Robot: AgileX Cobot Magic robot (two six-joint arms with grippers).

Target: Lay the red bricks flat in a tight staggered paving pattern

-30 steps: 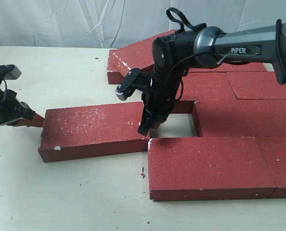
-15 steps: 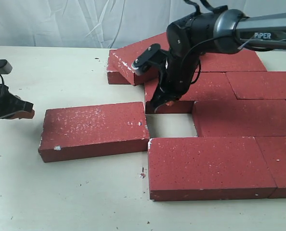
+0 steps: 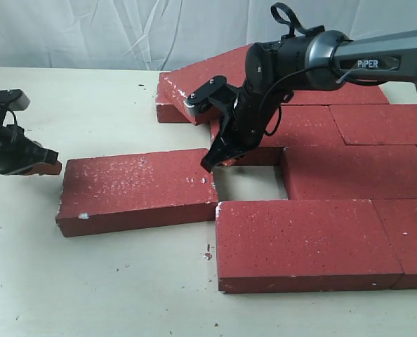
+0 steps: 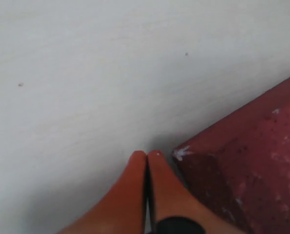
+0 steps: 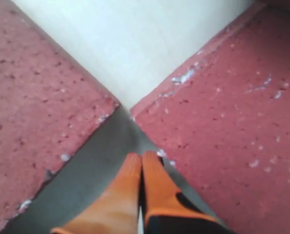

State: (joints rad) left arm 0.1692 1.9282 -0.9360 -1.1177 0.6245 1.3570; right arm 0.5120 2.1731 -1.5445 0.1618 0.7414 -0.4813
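One loose red brick lies flat at the left of centre, slightly askew. Several more red bricks lie paved together on the right, with a bare gap among them. Another brick leans tilted on the back row. My right gripper is shut and empty, tip down by the loose brick's far right corner; its tips hover over the slot between two bricks. My left gripper is shut and empty, just off the loose brick's left end. In the left wrist view the gripper sits beside the brick's chipped corner.
The pale table stretches bare to the left and back left. A white cloth backdrop hangs behind. Small crumbs lie near the front brick's left edge.
My right gripper lifted out from beside the loose brick towards the back row, then came back left a little. The left gripper drew away from the brick's end and returned close. The brick stayed put.
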